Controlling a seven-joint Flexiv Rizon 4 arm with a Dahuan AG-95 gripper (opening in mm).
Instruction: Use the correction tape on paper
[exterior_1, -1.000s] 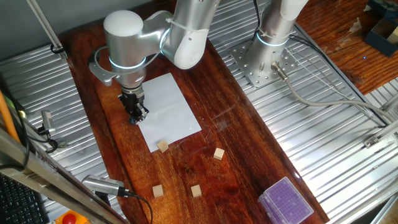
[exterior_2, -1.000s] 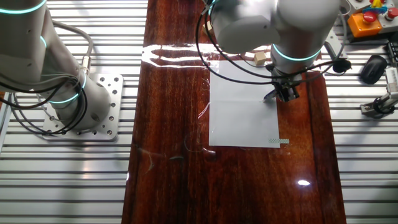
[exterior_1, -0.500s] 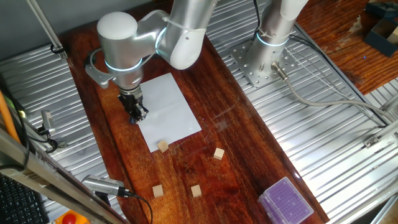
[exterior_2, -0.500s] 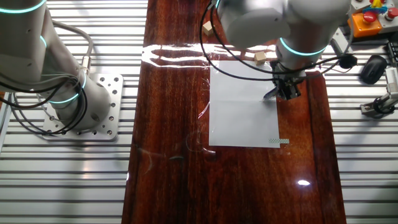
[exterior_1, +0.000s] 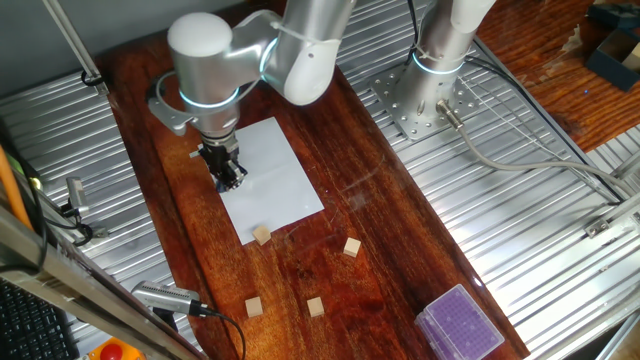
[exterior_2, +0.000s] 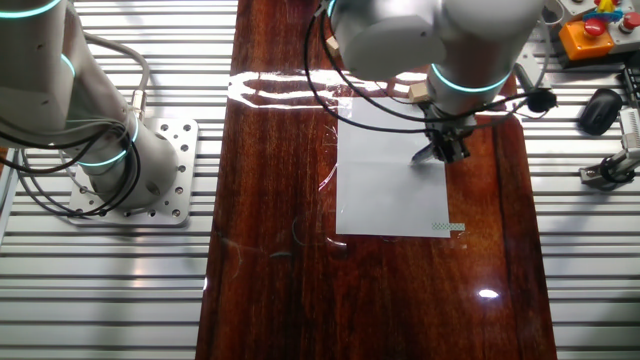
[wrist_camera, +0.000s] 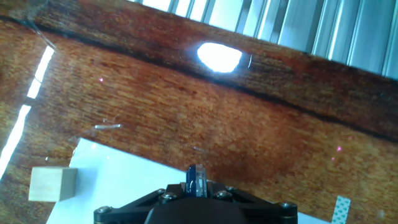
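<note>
Tape dispenser (wrist_camera: 198, 181) stands tip-down in end effector (exterior_1: 228, 178) over paper (exterior_1: 275, 175).

correction tape (exterior_1: 229, 176) on paper (exterior_1: 272, 190), cubes (exterior_1: 314, 306) beyond

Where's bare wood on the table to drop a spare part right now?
Free: the wood between the paper and the table's edge beside the metal base plate; also between the cubes and the purple-topped box. Crowded: around the gripper holding the correction tape over the paper, and among the cubes.
</note>
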